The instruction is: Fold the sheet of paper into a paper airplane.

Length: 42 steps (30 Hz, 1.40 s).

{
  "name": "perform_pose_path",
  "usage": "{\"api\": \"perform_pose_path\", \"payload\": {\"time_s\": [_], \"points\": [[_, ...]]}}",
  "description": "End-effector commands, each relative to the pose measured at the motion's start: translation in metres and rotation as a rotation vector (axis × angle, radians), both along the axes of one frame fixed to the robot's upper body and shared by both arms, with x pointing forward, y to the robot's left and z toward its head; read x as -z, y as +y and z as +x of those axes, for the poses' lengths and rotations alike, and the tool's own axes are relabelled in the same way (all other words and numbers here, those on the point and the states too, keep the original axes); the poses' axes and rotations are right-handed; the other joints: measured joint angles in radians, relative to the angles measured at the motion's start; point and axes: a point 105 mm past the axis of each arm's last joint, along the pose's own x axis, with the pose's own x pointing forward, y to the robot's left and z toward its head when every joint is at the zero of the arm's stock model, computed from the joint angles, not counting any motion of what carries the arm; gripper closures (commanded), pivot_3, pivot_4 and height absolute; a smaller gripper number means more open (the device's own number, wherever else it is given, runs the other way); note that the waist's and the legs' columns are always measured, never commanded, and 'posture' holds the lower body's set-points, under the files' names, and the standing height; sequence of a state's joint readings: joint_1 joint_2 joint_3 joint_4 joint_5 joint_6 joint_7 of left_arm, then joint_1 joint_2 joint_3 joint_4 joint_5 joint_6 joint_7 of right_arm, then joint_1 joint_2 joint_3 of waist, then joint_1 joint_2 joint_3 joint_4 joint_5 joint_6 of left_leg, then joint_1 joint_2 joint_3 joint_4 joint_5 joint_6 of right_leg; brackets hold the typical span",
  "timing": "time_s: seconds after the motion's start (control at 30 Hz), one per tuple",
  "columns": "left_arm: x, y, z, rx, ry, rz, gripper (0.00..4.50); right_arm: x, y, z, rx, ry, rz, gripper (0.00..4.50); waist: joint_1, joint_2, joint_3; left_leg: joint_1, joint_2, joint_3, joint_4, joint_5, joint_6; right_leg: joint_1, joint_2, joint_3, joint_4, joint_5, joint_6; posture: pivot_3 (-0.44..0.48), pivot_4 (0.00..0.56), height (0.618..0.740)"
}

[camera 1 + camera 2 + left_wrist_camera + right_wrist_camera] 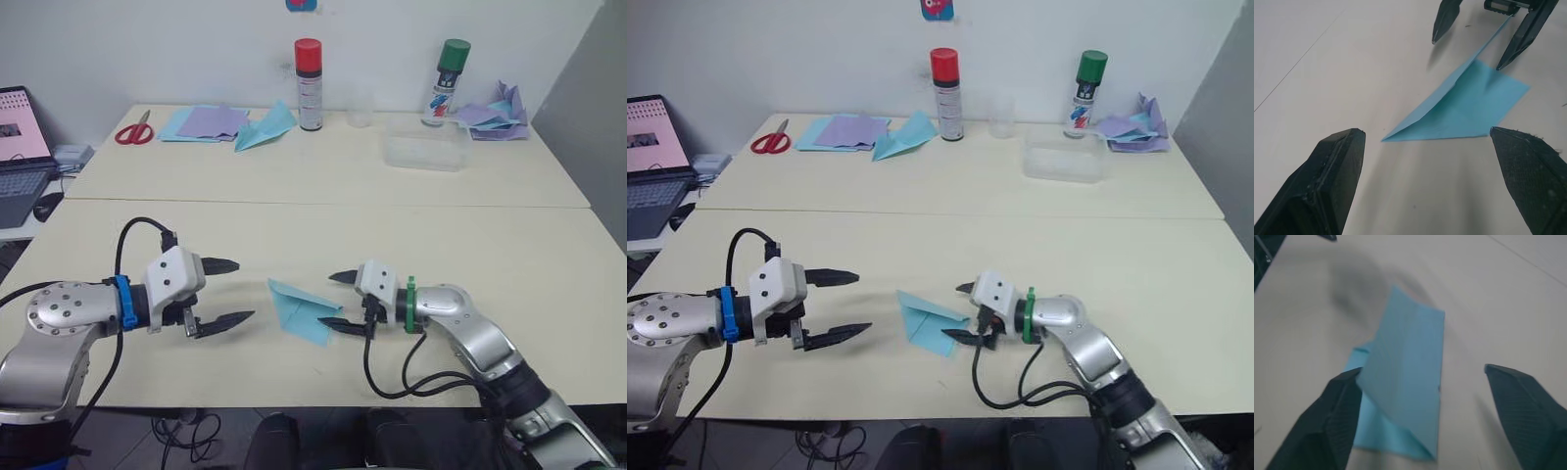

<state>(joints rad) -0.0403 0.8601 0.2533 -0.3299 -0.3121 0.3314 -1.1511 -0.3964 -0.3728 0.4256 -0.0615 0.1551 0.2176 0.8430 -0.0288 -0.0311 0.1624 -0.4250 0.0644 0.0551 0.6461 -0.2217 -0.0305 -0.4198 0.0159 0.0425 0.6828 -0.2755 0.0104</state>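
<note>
The sheet of paper (299, 311) lies on the near table (509, 264) between my two grippers, sky-blue and folded into a pointed shape. One flap stands up off the table, its tip pointing to the left. My left gripper (245, 290) is open a short way to the paper's left, touching nothing. My right gripper (326, 300) is open at the paper's right end. In the right wrist view the raised flap (1405, 367) leans between the open fingers, close against one finger (1327, 426). The left wrist view shows the paper (1464, 112) lying ahead with the right gripper (1466, 55) behind it.
On the far table stand a red-capped spray can (309, 83), a green-capped can (449, 83) and a clear plastic box (423, 152). Red scissors (134, 130), lilac sheets (211, 122), a teal paper dart (266, 127) and a heap of papers (495, 113) lie there too. A laptop (20, 147) sits far left.
</note>
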Motion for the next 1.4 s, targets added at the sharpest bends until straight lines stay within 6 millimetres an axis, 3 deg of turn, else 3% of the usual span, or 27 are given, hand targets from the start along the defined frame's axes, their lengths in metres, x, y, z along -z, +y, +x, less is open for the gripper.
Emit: {"api": "perform_pose_path", "payload": {"time_s": [0.03, 0.3, 0.53, 0.8, 0.9, 1.1, 1.13, 1.23, 1.33, 1.4], "points": [[-0.010, 0.004, 0.003, -0.052, -0.070, -0.025, 0.00, -0.017, 0.003, -0.001, -0.041, -0.103, 0.032, 1.52, 0.001, 0.000, 0.000, 0.000, 0.000, 0.000, 0.000, 0.000, 0.000, 0.000, 0.000, 0.000, 0.000, 0.000, -0.001, 0.000, 0.150, 0.740], [0.002, -0.005, -0.003, -0.071, -0.053, -0.051, 0.00, -0.020, -0.020, -0.008, -0.151, -0.180, -0.032, 4.48, 0.002, 0.000, 0.000, 0.000, 0.000, 0.001, 0.000, 0.000, 0.000, 0.000, -0.001, 0.000, 0.000, 0.001, -0.002, 0.000, 0.150, 0.740], [0.001, -0.012, 0.002, -0.054, -0.059, -0.067, 0.00, -0.025, -0.045, 0.002, -0.240, -0.342, -0.123, 4.48, 0.001, 0.000, 0.000, 0.009, 0.000, 0.003, 0.000, 0.000, 0.000, 0.007, 0.000, 0.001, 0.000, 0.000, -0.001, 0.000, 0.150, 0.740], [0.001, -0.027, 0.007, -0.016, -0.055, -0.091, 0.00, -0.016, -0.047, -0.006, -0.311, -0.338, -0.163, 4.48, 0.001, 0.000, 0.000, 0.010, 0.000, 0.002, 0.000, 0.000, 0.000, 0.009, 0.000, 0.001, 0.000, 0.001, -0.003, 0.000, 0.150, 0.740], [0.000, -0.032, 0.009, -0.003, -0.052, -0.103, 0.00, -0.014, -0.048, -0.008, -0.308, -0.327, -0.164, 3.96, 0.001, 0.000, 0.000, 0.010, 0.000, 0.002, 0.000, 0.000, 0.000, 0.009, 0.000, 0.001, 0.000, 0.001, -0.003, 0.000, 0.150, 0.740], [-0.002, -0.042, 0.023, -0.025, -0.039, -0.163, 0.00, -0.033, -0.056, -0.019, -0.305, -0.297, -0.141, 1.88, 0.003, 0.000, 0.000, 0.010, 0.000, 0.002, 0.000, 0.000, 0.000, 0.010, 0.000, 0.001, 0.001, 0.001, -0.002, 0.000, 0.150, 0.740], [-0.002, -0.045, 0.027, -0.031, -0.040, -0.174, 0.00, -0.038, -0.057, -0.022, -0.305, -0.285, -0.128, 1.88, 0.005, 0.000, 0.000, 0.010, 0.000, 0.002, 0.000, 0.000, 0.000, 0.010, 0.000, 0.001, 0.000, 0.001, -0.002, 0.000, 0.150, 0.740], [-0.004, -0.054, 0.037, -0.041, -0.045, -0.223, 0.56, -0.058, -0.055, -0.022, -0.245, -0.231, -0.041, 1.83, 0.005, 0.000, 0.000, 0.010, 0.000, 0.002, 0.000, 0.000, 0.000, 0.011, -0.001, 0.001, 0.000, 0.001, -0.002, 0.000, 0.150, 0.740], [0.000, -0.061, 0.049, -0.046, -0.046, -0.239, 1.49, -0.074, -0.054, -0.007, -0.105, -0.156, 0.062, 1.83, 0.003, 0.000, 0.000, 0.011, -0.001, 0.001, 0.001, 0.000, 0.000, 0.011, 0.000, 0.001, 0.000, 0.001, -0.002, 0.000, 0.150, 0.740], [0.005, -0.066, 0.057, -0.034, -0.044, -0.230, 2.17, -0.075, -0.053, 0.001, -0.042, -0.121, 0.081, 1.83, 0.003, 0.000, 0.000, 0.011, -0.001, 0.001, 0.001, 0.000, 0.000, 0.011, 0.000, 0.001, 0.001, 0.001, -0.003, 0.000, 0.150, 0.740]]}}
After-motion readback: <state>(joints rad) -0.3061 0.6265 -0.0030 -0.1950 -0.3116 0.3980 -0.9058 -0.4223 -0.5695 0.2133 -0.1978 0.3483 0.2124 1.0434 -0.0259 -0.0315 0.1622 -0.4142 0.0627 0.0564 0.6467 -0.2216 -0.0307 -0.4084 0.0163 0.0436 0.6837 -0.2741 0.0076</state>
